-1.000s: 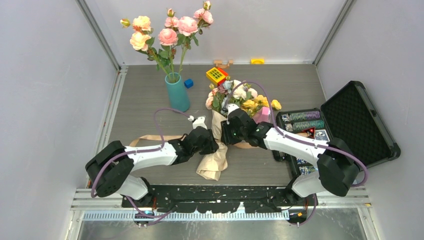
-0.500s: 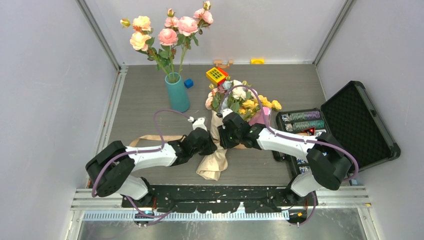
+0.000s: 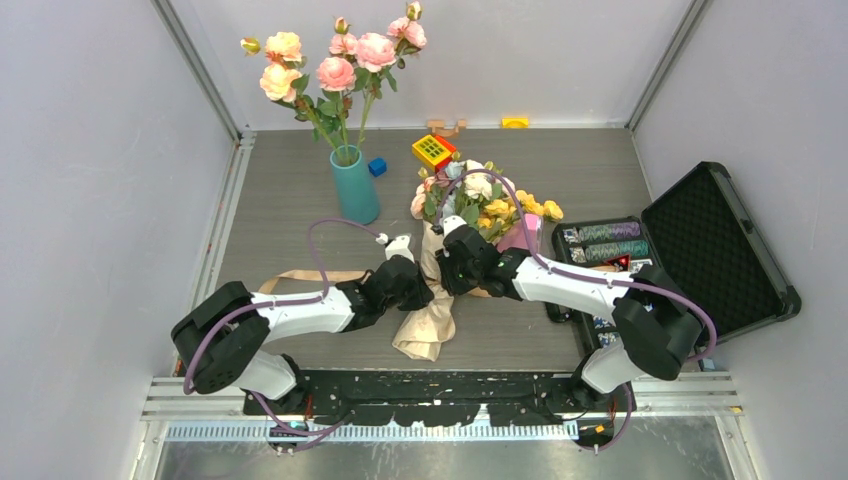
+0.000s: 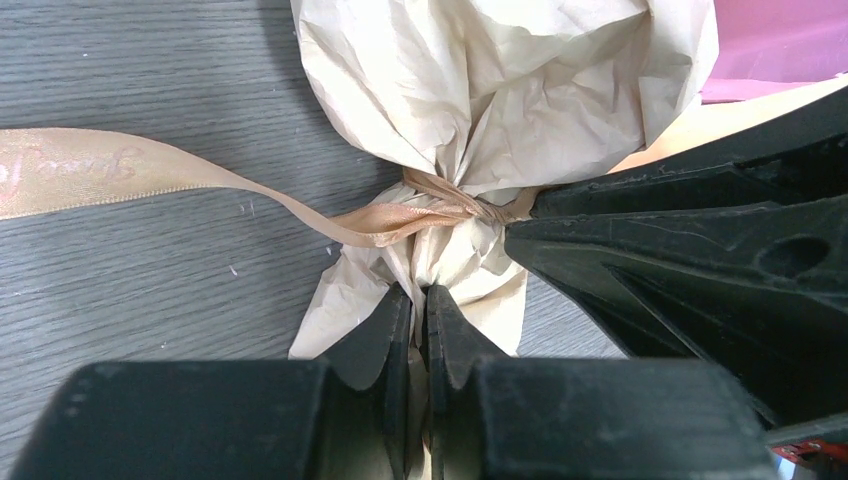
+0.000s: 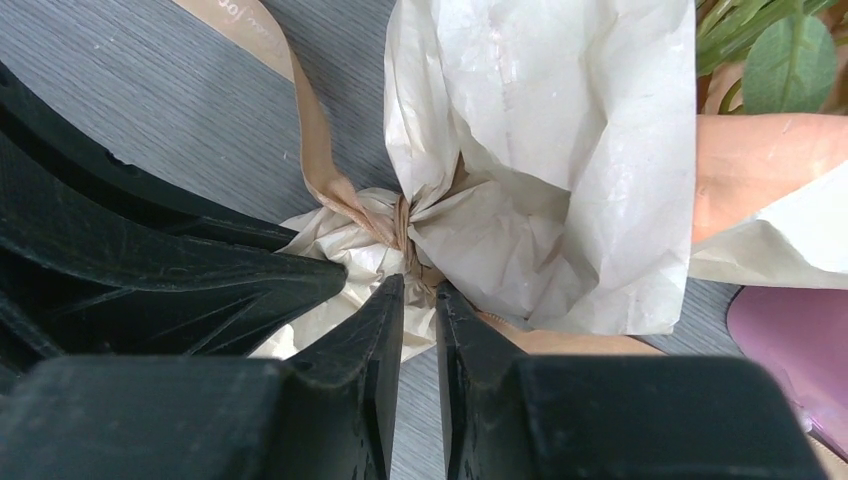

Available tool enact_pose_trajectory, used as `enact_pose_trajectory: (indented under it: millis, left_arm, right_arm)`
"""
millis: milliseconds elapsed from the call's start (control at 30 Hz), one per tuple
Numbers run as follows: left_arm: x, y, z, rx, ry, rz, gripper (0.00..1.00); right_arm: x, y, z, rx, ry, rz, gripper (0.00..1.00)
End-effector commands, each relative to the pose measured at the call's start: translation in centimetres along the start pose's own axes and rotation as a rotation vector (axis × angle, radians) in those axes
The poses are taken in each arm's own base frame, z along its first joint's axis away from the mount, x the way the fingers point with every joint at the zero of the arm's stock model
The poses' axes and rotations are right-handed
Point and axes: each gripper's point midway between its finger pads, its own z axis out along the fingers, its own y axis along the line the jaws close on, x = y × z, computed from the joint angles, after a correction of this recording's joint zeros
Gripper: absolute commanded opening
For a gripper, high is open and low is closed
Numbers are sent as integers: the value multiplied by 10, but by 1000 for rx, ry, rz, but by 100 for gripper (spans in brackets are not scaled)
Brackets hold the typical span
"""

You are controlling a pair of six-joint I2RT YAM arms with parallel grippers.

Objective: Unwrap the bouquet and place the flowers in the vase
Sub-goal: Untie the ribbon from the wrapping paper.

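Bouquet (image 3: pixel 430 320), crinkled tan kraft-paper bundle, lying on grey tabletop (image 3: pixel 300 190), blooms pointing away. I'm pinching paper tail in left claw (image 4: pixel 417 300), beside tan ribbon knot (image 4: pixel 440 212); right claw (image 5: pixel 420 290) nearly together opposite, grip unclear.

The left arm (image 3: pixel 300 310) and right arm (image 3: pixel 575 285) reach in low toward the middle, tips almost meeting. The left end effector (image 4: pixel 418 298) has its fingers pinched together. The right end effector (image 5: pixel 420 290) shows a thin gap.

Ribbon-tied paper-wrapped bouquet (image 3: pixel 432 250) flat near teal vase (image 3: pixel 355 190)
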Motion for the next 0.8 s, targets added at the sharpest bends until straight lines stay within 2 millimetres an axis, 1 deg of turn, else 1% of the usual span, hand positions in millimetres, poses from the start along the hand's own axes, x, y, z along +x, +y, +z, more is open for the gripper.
enact_pose_trajectory:
  millis: [0,233,433,500,567,667,733,767]
  left_arm:
    - [15,25,-2,-78,54,52,1]
    - [15,24,0,-73,55,58,0]
    - [13,22,0,-86,75,88,0]
    - [12,22,0,-92,73,90,0]
    - [12,24,-1,-97,65,83,0]
    - [12,26,-3,-99,58,74,0]
    - [12,26,-4,-101,60,75,0]
    - [13,27,-4,-104,61,75,0]
  right_arm:
    - [-15,1,4,4,-55,-17,23]
    - [-13,4,9,-1,-49,-21,22]
    - [-11,9,15,-20,-44,-24,27]
    - [-10,11,17,-29,-45,-23,27]
    - [-6,9,21,-17,-33,-22,27]
    - [1,2,26,21,-17,-24,21]
    - [3,-3,27,53,-20,-25,13]
    - [2,-9,26,87,-30,-25,5]
